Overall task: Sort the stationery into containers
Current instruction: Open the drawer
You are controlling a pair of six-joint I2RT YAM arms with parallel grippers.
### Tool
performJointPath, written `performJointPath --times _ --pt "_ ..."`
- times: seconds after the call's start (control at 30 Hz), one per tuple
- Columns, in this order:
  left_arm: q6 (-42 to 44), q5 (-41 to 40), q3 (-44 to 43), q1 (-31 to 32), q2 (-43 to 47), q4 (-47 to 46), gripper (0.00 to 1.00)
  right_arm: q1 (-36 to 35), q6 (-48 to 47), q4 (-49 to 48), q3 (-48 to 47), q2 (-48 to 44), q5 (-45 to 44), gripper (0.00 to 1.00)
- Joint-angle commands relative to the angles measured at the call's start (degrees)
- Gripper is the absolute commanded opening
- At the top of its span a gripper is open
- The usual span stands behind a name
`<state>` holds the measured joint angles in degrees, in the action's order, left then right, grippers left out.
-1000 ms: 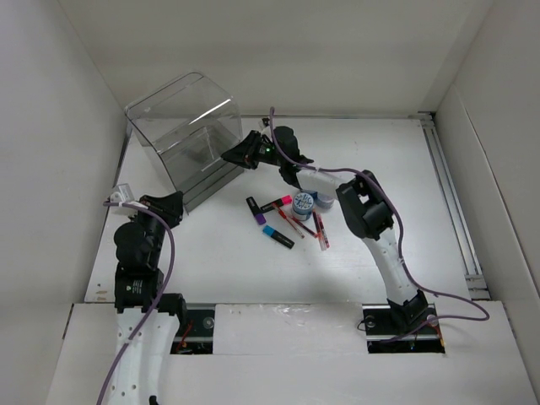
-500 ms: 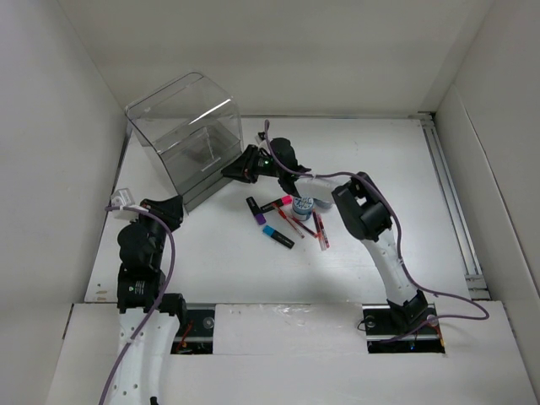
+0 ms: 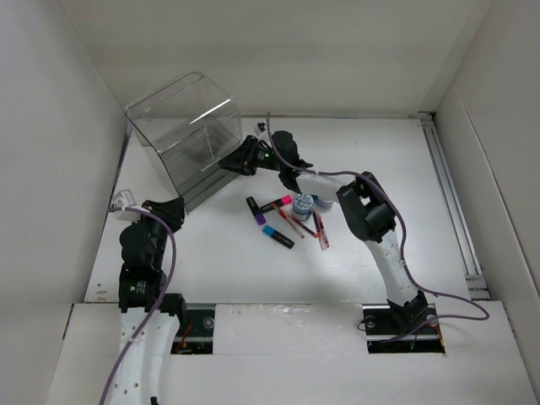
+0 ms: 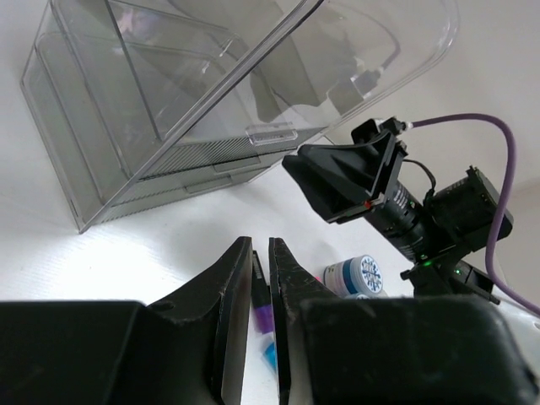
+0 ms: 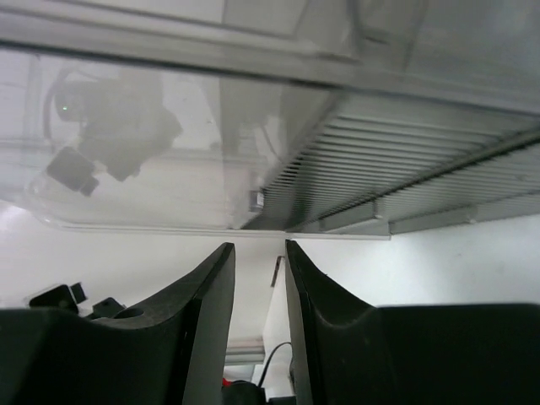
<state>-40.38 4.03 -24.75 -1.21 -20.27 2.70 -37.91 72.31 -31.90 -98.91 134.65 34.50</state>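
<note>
The clear plastic container stands at the back left with its tall lid raised. My right gripper is at the lid's lower front edge. In the right wrist view its jaws stand open with nothing between them, and the container's clear edge lies just past the tips. My left gripper hovers by the container's near corner, shut and empty. Markers, red pens and a blue-white roll lie mid-table. A purple-capped marker shows behind the left fingers.
White walls enclose the table on the left, back and right. A metal rail runs along the right side. The right arm's purple cable loops behind the stationery pile. A roll lies below the right wrist.
The right gripper's jaws have widened and it has shifted slightly left along the container's front edge. The left arm has stayed put.
</note>
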Motion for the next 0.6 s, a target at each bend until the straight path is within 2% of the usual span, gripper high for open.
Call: performJointPath --times 0.0,0.4,0.57 --pt "-0.14 0.1 0.41 0.16 0.94 -2.52 0.11 -0.32 1.25 -3.43 -4.62 -1.14 -0.83 0.36" --pt "-0.14 0.63 0.41 0.16 0.94 -3.05 0.11 -0.32 1.25 -0.71 -9.63 2.55 -1.37 0.34" --pt "-0.14 0.63 0.41 0.16 0.94 -3.05 0.11 -0.32 1.25 -3.34 -3.66 0.09 -2.59 0.34"
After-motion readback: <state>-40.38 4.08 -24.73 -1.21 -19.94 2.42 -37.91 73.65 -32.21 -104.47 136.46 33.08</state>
